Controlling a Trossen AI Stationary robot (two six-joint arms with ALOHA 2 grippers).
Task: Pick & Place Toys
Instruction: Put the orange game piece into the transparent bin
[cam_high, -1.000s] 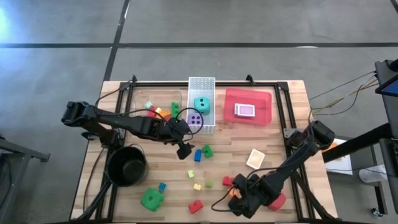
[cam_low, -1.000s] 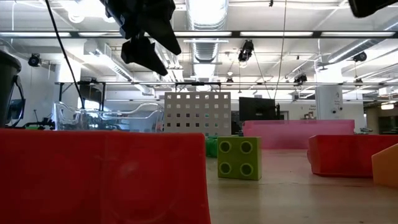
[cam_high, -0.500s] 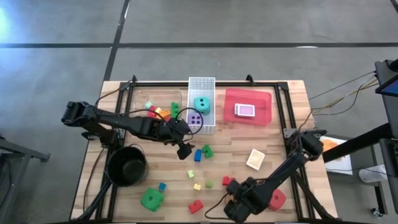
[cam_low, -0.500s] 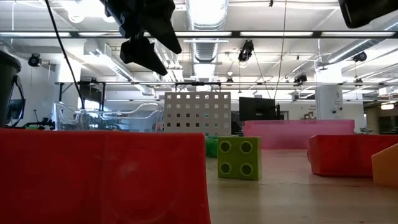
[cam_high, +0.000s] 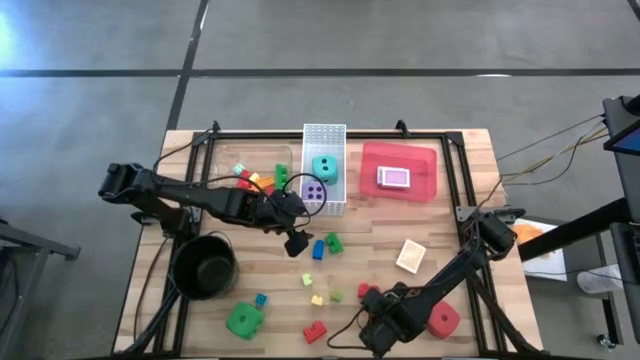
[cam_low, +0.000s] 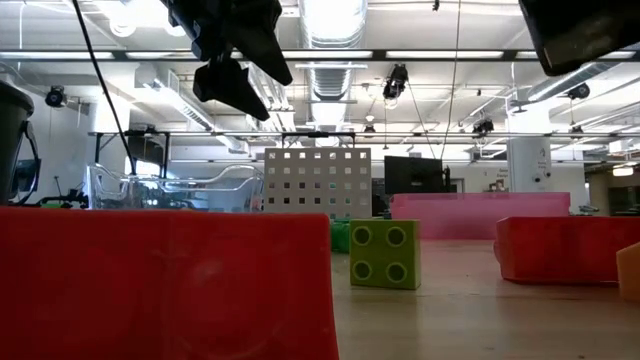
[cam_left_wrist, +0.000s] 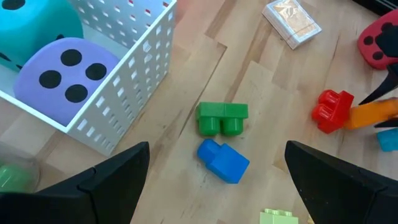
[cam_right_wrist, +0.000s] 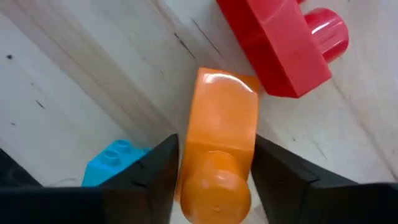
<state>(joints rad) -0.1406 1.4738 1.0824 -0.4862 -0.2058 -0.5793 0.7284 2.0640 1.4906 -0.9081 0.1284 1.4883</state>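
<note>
Orange brick (cam_right_wrist: 219, 149) on the bench (cam_high: 440, 240), between the right tool's (cam_right_wrist: 214, 186) fingers, long axis along them, seemingly clamped; red brick (cam_right_wrist: 277, 43) just beyond; left tool (cam_left_wrist: 214, 180) released, well apart.

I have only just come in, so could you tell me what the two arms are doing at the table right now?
The right gripper is down at the near edge of the table, its fingers on either side of an orange brick that lies beside a red brick. The left gripper hovers open over a blue brick and a green brick mid-table. A teal die and a purple die already sit in the white basket.
</note>
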